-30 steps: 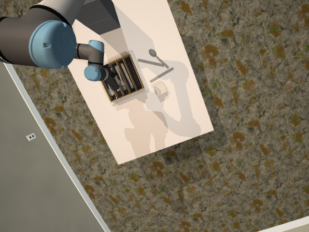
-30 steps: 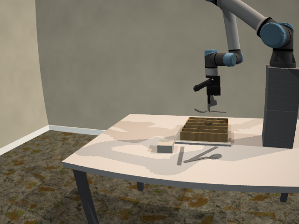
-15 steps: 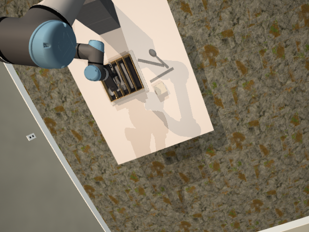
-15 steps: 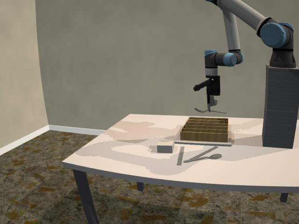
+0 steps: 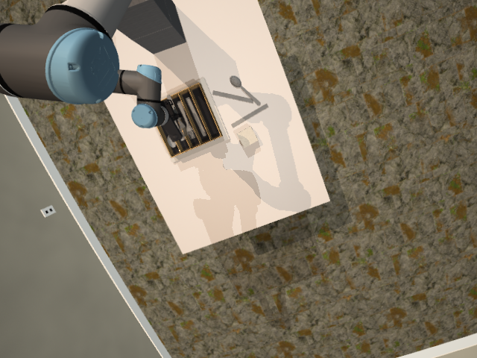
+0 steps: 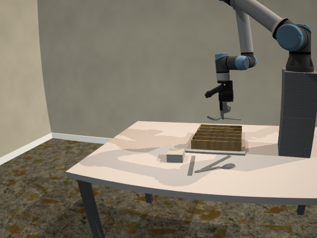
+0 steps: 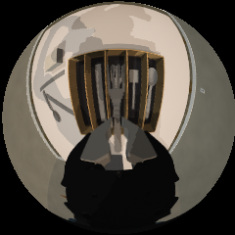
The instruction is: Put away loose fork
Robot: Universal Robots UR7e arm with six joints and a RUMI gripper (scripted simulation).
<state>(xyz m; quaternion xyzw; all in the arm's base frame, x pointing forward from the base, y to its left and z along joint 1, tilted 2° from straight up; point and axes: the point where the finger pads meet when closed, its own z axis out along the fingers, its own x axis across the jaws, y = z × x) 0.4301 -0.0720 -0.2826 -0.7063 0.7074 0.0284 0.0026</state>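
Note:
My gripper point(image 6: 223, 116) is shut on the loose grey fork point(image 6: 225, 118) and holds it level, well above the far side of the wooden tray point(image 6: 217, 137). In the wrist view the fork point(image 7: 116, 93) runs along the tray's slots, its tines pointing away from me over the middle slot point(image 7: 117, 85). The tray has several long slots with cutlery lying in them; a spoon point(image 7: 152, 83) lies in the rightmost slot. From above, the gripper point(image 5: 177, 129) covers the tray's left slots point(image 5: 191, 118).
On the table beside the tray lie a spoon point(image 6: 217, 167), two flat grey bars point(image 6: 190, 165) point(image 6: 216, 162) and a small pale block point(image 6: 175, 154). The arm's dark pedestal point(image 6: 296, 112) stands at the table's right end.

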